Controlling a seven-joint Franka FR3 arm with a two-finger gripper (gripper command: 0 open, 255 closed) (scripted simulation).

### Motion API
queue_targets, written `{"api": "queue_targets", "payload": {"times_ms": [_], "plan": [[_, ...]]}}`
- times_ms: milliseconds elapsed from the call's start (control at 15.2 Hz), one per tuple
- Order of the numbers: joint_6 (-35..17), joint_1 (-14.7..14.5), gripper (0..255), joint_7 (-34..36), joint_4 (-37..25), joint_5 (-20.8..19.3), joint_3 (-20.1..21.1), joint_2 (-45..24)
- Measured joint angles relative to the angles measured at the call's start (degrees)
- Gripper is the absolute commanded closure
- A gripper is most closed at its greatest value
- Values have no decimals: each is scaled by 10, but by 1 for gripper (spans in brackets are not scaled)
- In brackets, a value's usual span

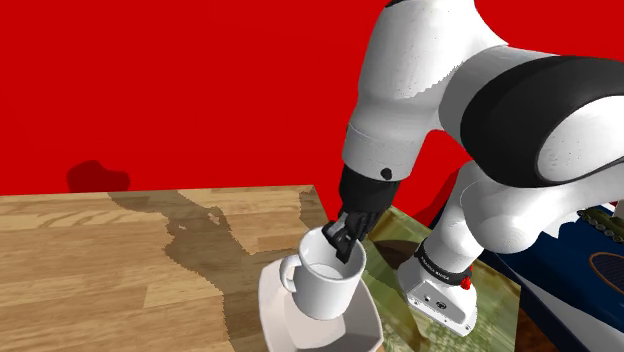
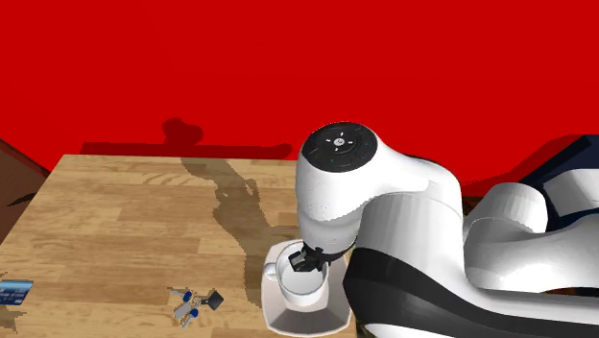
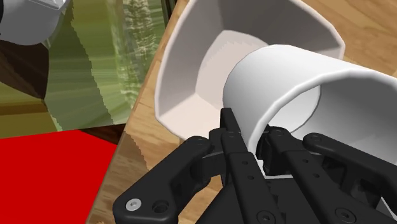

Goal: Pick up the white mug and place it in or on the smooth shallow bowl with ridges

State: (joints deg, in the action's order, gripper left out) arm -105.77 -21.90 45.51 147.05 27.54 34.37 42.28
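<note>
A white mug [image 1: 325,285] with its handle toward the shoulder view's left sits upright inside a white shallow bowl [image 1: 272,310] near the wooden table's corner. My black gripper [image 1: 342,240] is shut on the mug's rim, one finger inside the cup and one outside. In the wrist view the mug [image 3: 280,83] is clasped between the fingers [image 3: 236,137] with the bowl [image 3: 184,70] right behind it. The second exterior view shows the mug [image 2: 302,285] in the bowl [image 2: 278,312] under the gripper [image 2: 309,257]. I cannot tell whether the mug rests on the bowl's bottom.
The bowl stands close to the wooden table's [image 1: 120,270] edge; beyond it lies a green patterned floor [image 1: 400,240]. A bunch of keys [image 2: 192,302] and a blue card [image 2: 14,291] lie on the table toward the second exterior view's left. A red wall stands behind.
</note>
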Motion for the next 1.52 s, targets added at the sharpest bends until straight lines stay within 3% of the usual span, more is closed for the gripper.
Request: {"api": "queue_targets", "payload": {"times_ms": [528,990,1056,1518], "plan": [[-72,-1,255,-7,46,20,30,-26],[-82,-1,255,-9,54,24,33,-28],[-82,-1,0,-9,54,24,33,-28],[-70,-2,0,-8,47,20,27,-22]]}}
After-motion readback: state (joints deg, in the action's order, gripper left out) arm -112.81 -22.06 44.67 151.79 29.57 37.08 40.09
